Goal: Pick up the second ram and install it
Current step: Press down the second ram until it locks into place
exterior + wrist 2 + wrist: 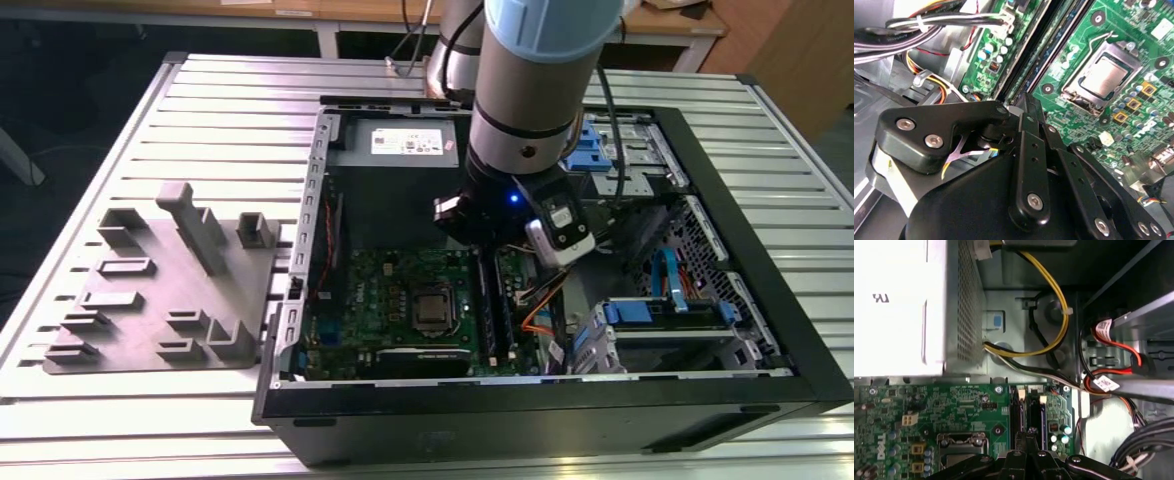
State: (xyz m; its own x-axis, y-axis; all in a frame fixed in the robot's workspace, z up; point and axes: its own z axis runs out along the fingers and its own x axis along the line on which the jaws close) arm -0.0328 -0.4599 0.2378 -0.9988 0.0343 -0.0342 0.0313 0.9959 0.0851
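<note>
Roughly: the tool [1026, 102] is held low over the long black memory slots [1019, 410] of the green motherboard [387, 300], inside the open computer case [534, 420]. Its fingers are drawn together to a narrow tip. Whether anything is clamped between them cannot be told.

The second ram [1043, 57] is judged to be the slim dark strip seen edge-on along the slot line, running away from right under the fingertips. Full seating cannot be confirmed.

Risks, as judgement:
- If the stick is tilted or off the slot's line, it could be jammed or its contacts scraped when pressed.
- If force is applied at one end only, the other end could be left unlatched and the board flexed.
- The bundled cables [1054, 290] near the slots could be snagged by the black linkage of the tool.
- The processor socket [1101, 80] sits close beside the slots, so a sideways slip could reach it.

Materials and shapes:
- The board is a rigid green laminate, densely studded with small parts.
- The slots are hard, glossy plastic channels.
- The socket is a square metal frame with a wire lever.
- The cables are soft and yellow, black and red.
- The tool is made of matte black links with bright screws.
- The bench [200, 110] is slatted metal.
- A grey holder block [160, 290] lies on it, close beside the case.
</note>
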